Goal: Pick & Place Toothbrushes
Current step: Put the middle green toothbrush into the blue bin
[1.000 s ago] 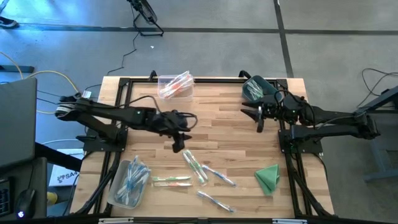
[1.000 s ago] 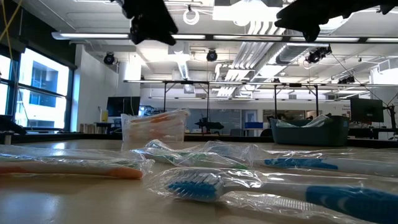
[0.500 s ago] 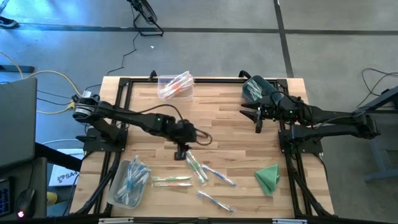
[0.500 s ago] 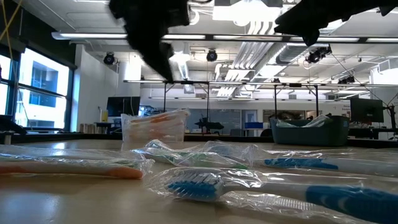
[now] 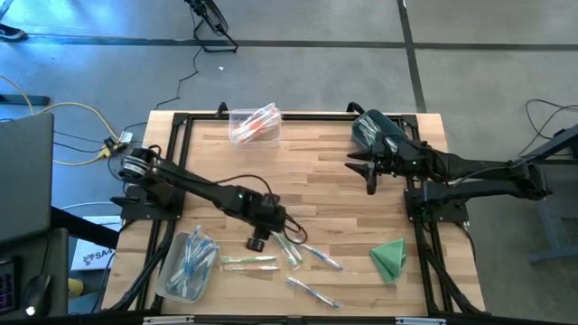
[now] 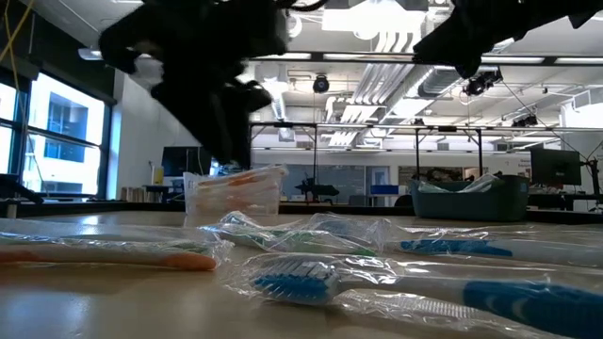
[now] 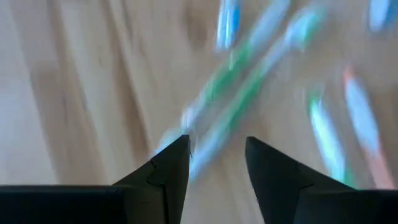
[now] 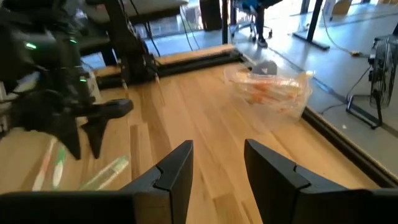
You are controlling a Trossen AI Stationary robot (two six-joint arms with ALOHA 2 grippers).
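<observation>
L gripper (image 5: pixel 257 242) apart over loose toothbrushes (image 5: pixel 291 246) — R gripper (image 5: pixel 369 180) apart, empty, near dark bin (image 5: pixel 372 129).

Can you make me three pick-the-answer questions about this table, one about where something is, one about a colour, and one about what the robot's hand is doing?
1. Where is the folded cloth?
A. near the right arm's side of the table
B. inside the clear bin
C. under the left gripper

2. What colour is the cloth?
A. red
B. green
C. yellow

3. How are the left gripper's fingers?
A. shut on a toothbrush
B. open, holding nothing
C. shut on the cloth

Answers:
1. A, the high view shows it lying on the wood on the right arm's side.
2. B, it shows plainly green from above.
3. B, the left wrist view shows a bare gap between its fingers above the loose toothbrushes.
</observation>
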